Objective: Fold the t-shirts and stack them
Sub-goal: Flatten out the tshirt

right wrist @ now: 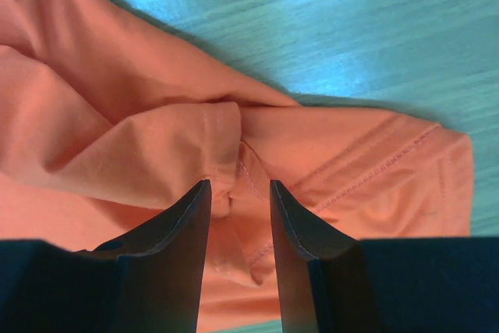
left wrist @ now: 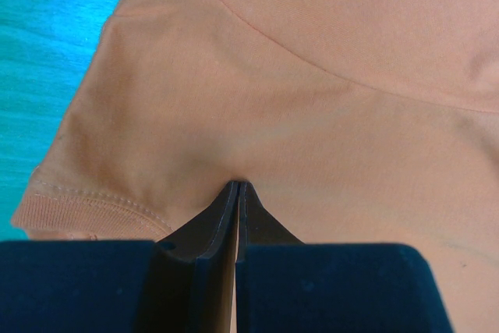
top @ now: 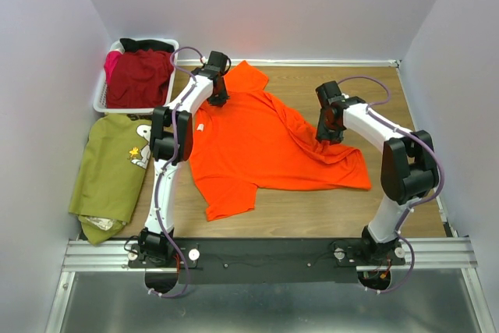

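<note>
Your orange t-shirt (top: 257, 146) lies spread on the wooden tabletop (top: 312, 212), in the middle between the two arms. Its collar end points to the left. One sleeve reaches toward the near edge on the left, and the cloth is rumpled along its right side.

Your left fingers (left wrist: 204, 224) are down on the far left part of that shirt, beside the collar. In the left wrist view they are pressed together right to the tips. The cloth dimples in toward the tips, so a thin pinch of orange fabric sits between them. The ribbed collar lies just left of them, with bare tabletop beyond it.

Your right fingers (right wrist: 187, 224) are on the shirt's right side, where the fabric bunches into ridges. They stand apart, astride a raised, bunched fold that sits in the gap between the tips. You cannot tell from these views whether they press on it. A stitched hem (right wrist: 390, 161) runs off to the right of them, lying flat on the wood.

At the far left corner, a dark red t-shirt (top: 140, 76) is heaped in the white slatted basket (top: 100, 100). Just near of the basket, the olive green t-shirt (top: 109, 169) with a cartoon-dog print lies loosely folded along the left edge, well apart from the orange one.
</note>
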`<state>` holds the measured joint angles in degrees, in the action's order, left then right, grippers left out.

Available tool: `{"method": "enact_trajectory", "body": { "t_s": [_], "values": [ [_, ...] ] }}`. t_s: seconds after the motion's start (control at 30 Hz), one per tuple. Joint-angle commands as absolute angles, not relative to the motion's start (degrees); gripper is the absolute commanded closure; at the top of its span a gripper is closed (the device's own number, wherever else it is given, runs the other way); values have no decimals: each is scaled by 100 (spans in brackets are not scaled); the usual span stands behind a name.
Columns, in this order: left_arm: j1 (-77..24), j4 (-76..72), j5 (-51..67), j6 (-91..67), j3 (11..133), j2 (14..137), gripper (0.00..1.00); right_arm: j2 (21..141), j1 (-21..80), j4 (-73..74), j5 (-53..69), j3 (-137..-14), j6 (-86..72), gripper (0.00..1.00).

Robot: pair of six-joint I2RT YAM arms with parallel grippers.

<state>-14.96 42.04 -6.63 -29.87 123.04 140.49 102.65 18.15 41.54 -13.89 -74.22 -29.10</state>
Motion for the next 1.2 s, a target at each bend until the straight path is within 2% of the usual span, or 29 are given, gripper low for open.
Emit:
{"method": "enact_trajectory", "body": {
  "t_s": [0.0, 0.77, 0.87, 0.9, 1.0, 1.17],
  "values": [
    [-1389, 4535, -633, -2927, 12252, 14361, 87, 10327, 1802, 3631, -1134, -7269, -2900, 55],
    [-1371, 4579, -668, -2927, 12226, 14370, 88, 10529, 1767, 3322, -826, -6829, -2944, 61],
    [-1354, 4597, -677, -2927, 12243, 14370, 88, 10591, 1767, 3296, -791, -6829, -2971, 70],
    [-1354, 4605, -685, -2927, 12243, 14361, 88, 10573, 1767, 3296, -800, -6847, -2971, 82],
    [-1327, 4623, -712, -2935, 12243, 14370, 88, 10494, 1767, 3313, -922, -6925, -2988, 99],
    [-1292, 4641, -738, -2953, 12252, 14344, 88, 10266, 1758, 3550, -1265, -7198, -2927, 99]
  ]
}}
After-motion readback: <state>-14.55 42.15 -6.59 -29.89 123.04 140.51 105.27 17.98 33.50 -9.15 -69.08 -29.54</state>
